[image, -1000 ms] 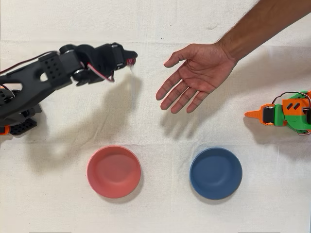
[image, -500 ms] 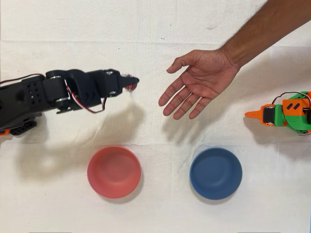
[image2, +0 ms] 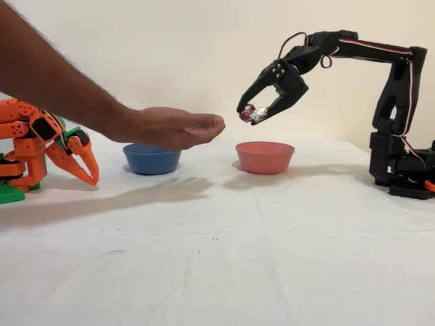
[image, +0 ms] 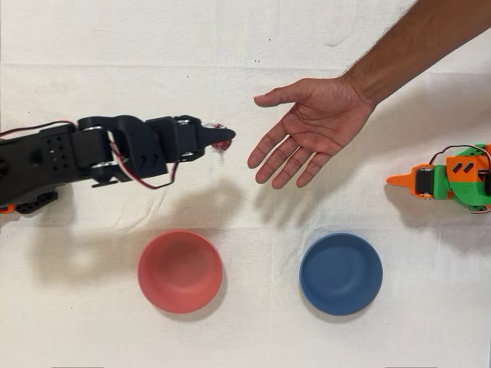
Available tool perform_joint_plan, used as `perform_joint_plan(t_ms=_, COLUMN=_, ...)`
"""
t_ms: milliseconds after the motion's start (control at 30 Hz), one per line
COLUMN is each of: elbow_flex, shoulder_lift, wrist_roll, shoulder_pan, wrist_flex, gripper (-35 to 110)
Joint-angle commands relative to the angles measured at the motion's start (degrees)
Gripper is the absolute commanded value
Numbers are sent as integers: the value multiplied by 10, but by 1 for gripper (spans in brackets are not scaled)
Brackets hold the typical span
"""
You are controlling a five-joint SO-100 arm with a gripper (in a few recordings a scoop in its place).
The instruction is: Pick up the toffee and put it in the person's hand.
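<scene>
The toffee (image: pixel 222 143) (image2: pixel 248 113), a tiny shiny magenta sweet, is held high above the table between the black arm's fingertips. My gripper (image: pixel 219 139) (image2: pixel 252 114) is shut on it. The person's hand (image: pixel 307 128) (image2: pixel 175 127) is open, palm up, with its fingers pointing toward the gripper. A short gap separates the toffee from the fingertips of the hand in both views. In the fixed view the toffee hangs slightly above the level of the palm.
A red bowl (image: pixel 179 271) (image2: pixel 264 157) and a blue bowl (image: pixel 341 274) (image2: pixel 151 159) stand on the white cloth, below the gripper and hand in the overhead view. The idle orange arm (image: pixel 449 181) (image2: pixel 37 149) rests at the right edge in the overhead view.
My gripper has carried the toffee down and slightly rightward in the overhead view, closing most of the gap to the hand. The hand has shifted only slightly.
</scene>
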Motion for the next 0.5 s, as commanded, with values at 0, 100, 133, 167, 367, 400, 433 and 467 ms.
perform_joint_plan(t_ms=0, elbow_flex=-91, shoulder_lift=-9, wrist_roll=4, shoulder_pan=3, wrist_flex=-3, gripper=13)
perform_joint_plan(t_ms=100, elbow_flex=-130, shoulder_lift=-42, wrist_roll=3, shoulder_pan=4, wrist_flex=-4, gripper=13)
perform_joint_plan(t_ms=133, elbow_flex=-142, shoulder_lift=-53, wrist_roll=3, shoulder_pan=4, wrist_flex=-5, gripper=13)
perform_joint_plan(t_ms=167, elbow_flex=-152, shoulder_lift=-63, wrist_roll=4, shoulder_pan=4, wrist_flex=-7, gripper=13)
perform_joint_plan(t_ms=367, elbow_flex=-205, shoulder_lift=-119, wrist_roll=7, shoulder_pan=5, wrist_flex=-21, gripper=14)
perform_joint_plan(t_ms=400, elbow_flex=-210, shoulder_lift=-127, wrist_roll=8, shoulder_pan=5, wrist_flex=-25, gripper=14)
perform_joint_plan(t_ms=433, elbow_flex=-214, shoulder_lift=-134, wrist_roll=9, shoulder_pan=5, wrist_flex=-30, gripper=14)
perform_joint_plan(t_ms=467, elbow_flex=-218, shoulder_lift=-141, wrist_roll=10, shoulder_pan=5, wrist_flex=-36, gripper=14)
